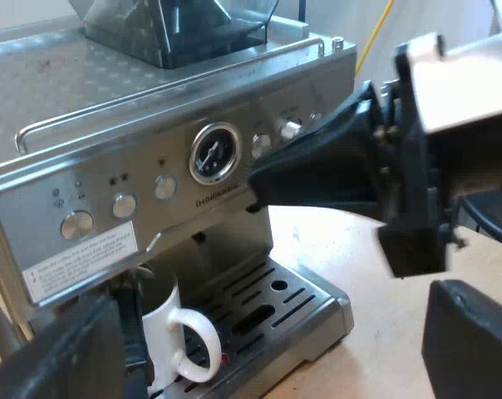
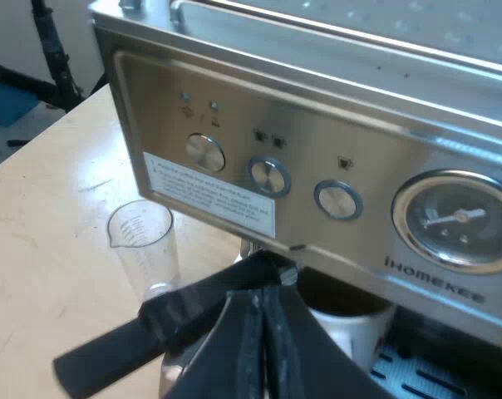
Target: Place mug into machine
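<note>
Closed right end effector [image 2: 263, 303] hangs just beside the mug [image 2: 351, 328] — left end effector [image 1: 272, 332] gapes open, near the mug too.

Front of the espresso machine [image 2: 317, 125], with three round buttons [image 2: 269, 176], a printed label [image 2: 209, 197] and a pressure gauge [image 2: 457, 220]; the white mug [image 2: 355, 328] stands beneath, a measuring glass [image 2: 143, 245] upright nearby, the right gripper [image 2: 263, 299] closed before the mug.

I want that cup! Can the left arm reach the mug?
Probably yes: the mug stands on the drip tray, handle outward; the left gripper, jaws open, faces it. The right gripper is higher, at the panel.
</note>
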`<action>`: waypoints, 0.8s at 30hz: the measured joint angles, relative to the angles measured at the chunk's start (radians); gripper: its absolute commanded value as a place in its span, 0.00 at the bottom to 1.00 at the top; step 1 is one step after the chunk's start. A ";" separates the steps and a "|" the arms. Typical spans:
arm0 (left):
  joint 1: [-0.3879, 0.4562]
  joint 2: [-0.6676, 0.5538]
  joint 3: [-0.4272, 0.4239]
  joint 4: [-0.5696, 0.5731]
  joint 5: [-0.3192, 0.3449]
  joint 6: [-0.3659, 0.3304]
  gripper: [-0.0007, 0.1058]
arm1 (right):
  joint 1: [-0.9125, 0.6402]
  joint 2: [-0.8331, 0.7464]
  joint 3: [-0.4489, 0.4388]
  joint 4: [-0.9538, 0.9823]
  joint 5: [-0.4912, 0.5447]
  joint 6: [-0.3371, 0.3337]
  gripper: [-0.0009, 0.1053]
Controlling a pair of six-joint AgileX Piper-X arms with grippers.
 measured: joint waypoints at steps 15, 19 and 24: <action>0.000 0.004 -0.122 0.020 -0.008 -0.051 0.70 | -0.062 -0.198 0.000 0.106 0.026 0.001 0.01; 0.000 0.065 -0.172 0.020 -0.012 -0.051 0.70 | -0.134 -0.231 0.000 0.157 0.020 0.001 0.01; 0.000 0.165 -0.220 0.020 -0.027 -0.051 0.70 | -0.262 -0.267 -0.011 0.230 -0.054 -0.018 0.14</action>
